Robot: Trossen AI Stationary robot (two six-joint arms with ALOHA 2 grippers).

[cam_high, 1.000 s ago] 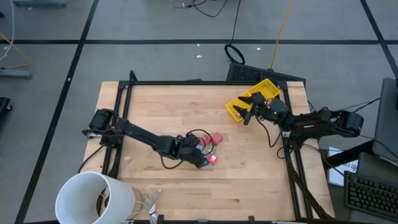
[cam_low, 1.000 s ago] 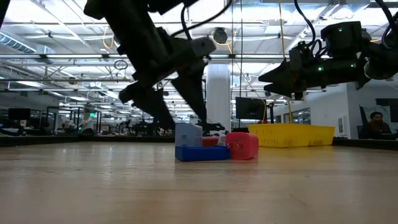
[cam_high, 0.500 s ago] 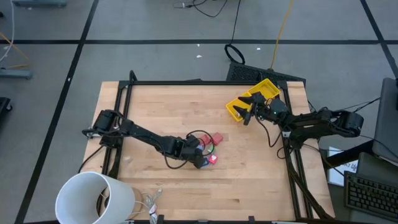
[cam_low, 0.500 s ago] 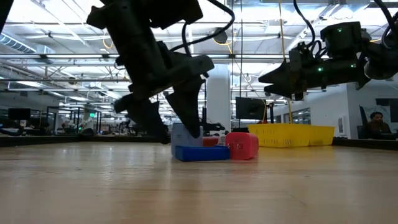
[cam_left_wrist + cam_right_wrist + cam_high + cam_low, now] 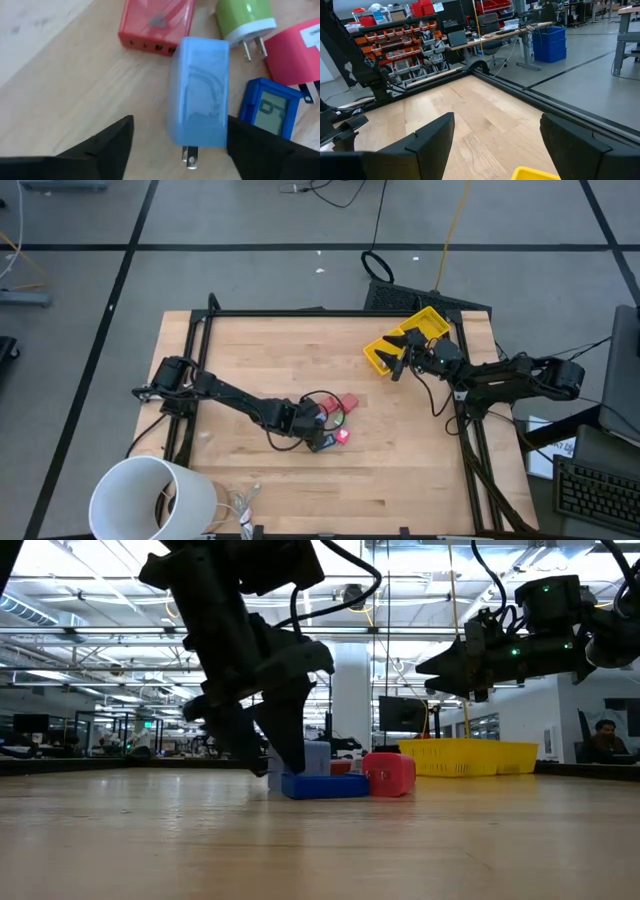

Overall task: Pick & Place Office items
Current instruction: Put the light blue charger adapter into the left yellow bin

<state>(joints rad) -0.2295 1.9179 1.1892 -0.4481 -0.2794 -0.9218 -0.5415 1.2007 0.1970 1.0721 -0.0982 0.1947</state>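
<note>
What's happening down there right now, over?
Left tool open, straddling light-blue plug adapter. Right tool open, hovering over yellow bin. Other small items crowd close.

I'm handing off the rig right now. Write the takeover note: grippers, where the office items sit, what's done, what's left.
Left gripper: open, low at the item cluster mid-table, fingers either side of the light blue charger, not closed on it.
Right gripper: open, empty, raised beside the yellow bin at the table's far right.
Items: light blue charger, red hub, green plug, pink-red block and blue meter lie bunched on the wood.
Done: none of these is lifted; the bin's contents cannot be seen.
Left: probably close on the charger, carry it off, then the others.
</note>
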